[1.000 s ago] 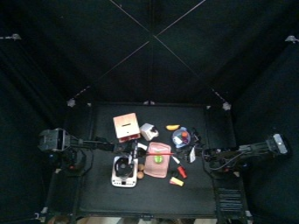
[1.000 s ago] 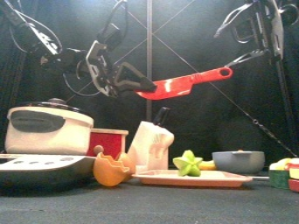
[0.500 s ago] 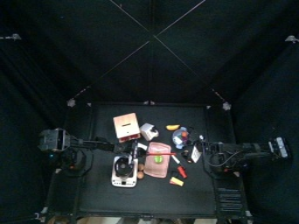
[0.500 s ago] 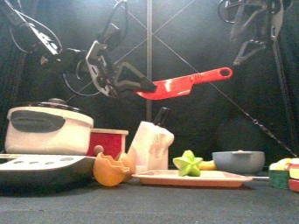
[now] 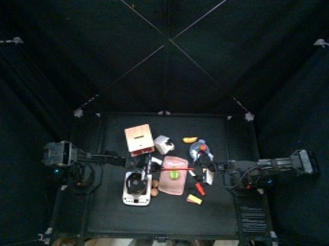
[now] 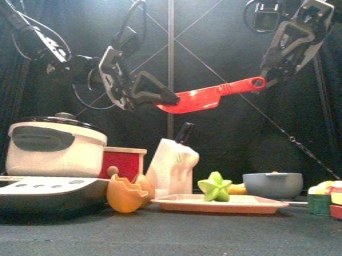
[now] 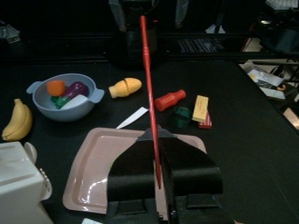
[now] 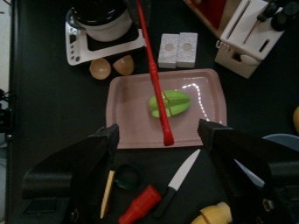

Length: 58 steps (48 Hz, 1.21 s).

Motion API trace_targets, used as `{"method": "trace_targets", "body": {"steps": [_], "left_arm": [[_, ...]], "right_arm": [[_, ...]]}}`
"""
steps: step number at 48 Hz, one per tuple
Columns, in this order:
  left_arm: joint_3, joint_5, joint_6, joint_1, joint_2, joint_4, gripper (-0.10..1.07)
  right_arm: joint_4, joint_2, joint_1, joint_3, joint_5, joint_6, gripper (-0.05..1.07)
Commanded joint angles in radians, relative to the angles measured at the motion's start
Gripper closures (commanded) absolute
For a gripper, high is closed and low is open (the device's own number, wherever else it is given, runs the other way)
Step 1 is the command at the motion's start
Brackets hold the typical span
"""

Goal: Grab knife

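Knife (image 6: 211, 94): red toy, broad red blade, long thin red handle, held level in the air above the pink tray (image 8: 131, 122). Left tool (image 6: 134, 95) is clamped on the blade end. Right tool (image 6: 274, 75), jaws spread wide, sits at the handle end, just past the tray's right edge, not gripping it.

Both arms are black, jointed, with looping black cables; each gripper (image 8: 158, 166) has two broad, matte black jaws
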Motion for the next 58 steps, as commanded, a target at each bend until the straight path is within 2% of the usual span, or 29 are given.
{"method": "trace_targets", "body": {"steps": [1, 8, 23, 31, 38, 58], "left_arm": [[-0.032, -0.006, 0.003, 0.005, 0.005, 0.0, 0.72], [-0.035, -0.008, 0.003, 0.009, 0.012, -0.002, 0.72], [-0.038, -0.008, 0.003, 0.011, 0.029, 0.002, 0.72], [-0.04, -0.008, 0.003, 0.009, 0.043, 0.0, 0.72], [-0.043, -0.006, 0.003, 0.011, 0.043, 0.0, 0.72], [-0.043, -0.006, 0.003, 0.008, 0.057, 0.0, 0.72]], "right_arm": [[-0.006, 0.028, -0.012, -0.02, -0.02, -0.002, 0.03], [-0.008, 0.058, -0.026, -0.026, -0.021, -0.003, 0.08], [-0.008, 0.071, -0.046, -0.021, -0.025, -0.003, 0.34], [-0.021, 0.075, -0.051, -0.02, -0.026, -0.003, 0.43], [-0.025, 0.094, -0.051, -0.017, -0.026, -0.003, 0.46], [-0.031, 0.147, -0.055, -0.015, -0.026, 0.0, 0.47]]}}
